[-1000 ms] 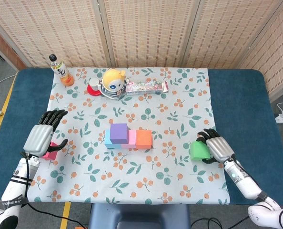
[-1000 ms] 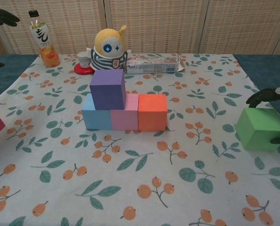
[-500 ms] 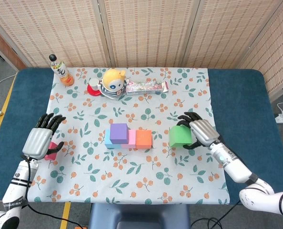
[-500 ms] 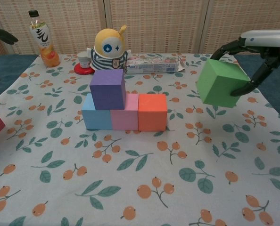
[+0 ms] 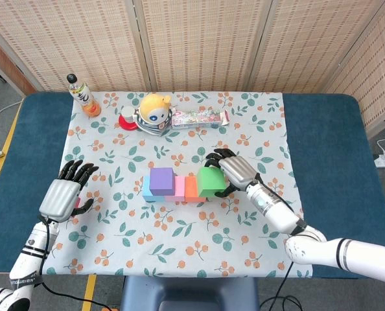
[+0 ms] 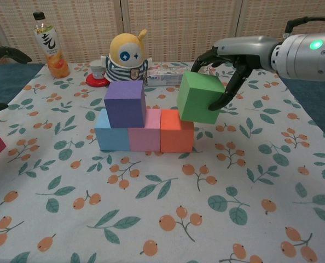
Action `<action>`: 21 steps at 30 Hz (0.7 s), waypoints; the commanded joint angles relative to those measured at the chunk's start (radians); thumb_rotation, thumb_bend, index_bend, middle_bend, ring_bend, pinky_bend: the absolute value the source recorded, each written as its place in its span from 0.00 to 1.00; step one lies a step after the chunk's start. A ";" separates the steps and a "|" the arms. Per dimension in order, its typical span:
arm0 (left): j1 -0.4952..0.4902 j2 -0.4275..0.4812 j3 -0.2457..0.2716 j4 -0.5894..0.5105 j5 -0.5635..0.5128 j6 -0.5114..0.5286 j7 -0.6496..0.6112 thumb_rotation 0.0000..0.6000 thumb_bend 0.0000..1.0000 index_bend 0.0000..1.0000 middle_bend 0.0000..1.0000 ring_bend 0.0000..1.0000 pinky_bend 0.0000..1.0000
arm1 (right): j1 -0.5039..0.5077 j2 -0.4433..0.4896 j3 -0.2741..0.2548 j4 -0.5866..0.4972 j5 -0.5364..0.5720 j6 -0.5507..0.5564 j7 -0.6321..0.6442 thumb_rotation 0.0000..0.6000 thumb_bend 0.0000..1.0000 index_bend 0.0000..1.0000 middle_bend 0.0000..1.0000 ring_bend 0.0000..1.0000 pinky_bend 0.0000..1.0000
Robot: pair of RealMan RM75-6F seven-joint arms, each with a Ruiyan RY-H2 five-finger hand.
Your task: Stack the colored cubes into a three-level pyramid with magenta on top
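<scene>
Three base cubes are down w/ purple cube (image 6: 125,103) on top; your right hand (image 5: 236,172) fingers grasp green cube (image 6: 199,98), tilted just above orange cube (image 6: 176,130). Releasing it tilted could topple it or nudge the row

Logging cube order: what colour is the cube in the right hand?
Green cube, held by the right hand; clearest in the chest view.
</scene>
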 commanded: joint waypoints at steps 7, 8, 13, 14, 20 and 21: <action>0.018 0.004 0.008 -0.003 0.039 -0.002 -0.024 1.00 0.32 0.14 0.12 0.03 0.05 | 0.148 -0.113 -0.017 0.002 0.248 0.111 -0.240 1.00 0.06 0.40 0.14 0.00 0.00; 0.019 0.005 0.008 -0.003 0.042 -0.002 -0.027 1.00 0.32 0.14 0.12 0.03 0.05 | 0.156 -0.118 -0.017 -0.001 0.262 0.119 -0.252 1.00 0.06 0.40 0.14 0.00 0.00; 0.026 0.008 0.006 -0.003 0.054 -0.003 -0.038 1.00 0.32 0.14 0.12 0.03 0.05 | 0.188 -0.135 -0.025 -0.013 0.317 0.154 -0.306 1.00 0.06 0.38 0.14 0.00 0.00; 0.027 0.008 0.005 -0.003 0.056 -0.003 -0.041 1.00 0.32 0.14 0.12 0.03 0.05 | 0.192 -0.138 -0.027 -0.013 0.326 0.160 -0.314 1.00 0.06 0.38 0.14 0.00 0.00; 0.033 0.012 0.002 -0.002 0.067 -0.007 -0.056 1.00 0.32 0.14 0.12 0.03 0.05 | 0.211 -0.151 -0.032 -0.013 0.359 0.189 -0.345 1.00 0.06 0.37 0.14 0.00 0.00; 0.033 0.012 0.002 -0.002 0.069 -0.009 -0.058 1.00 0.32 0.14 0.12 0.03 0.05 | 0.214 -0.154 -0.034 -0.012 0.362 0.193 -0.350 1.00 0.06 0.37 0.14 0.00 0.00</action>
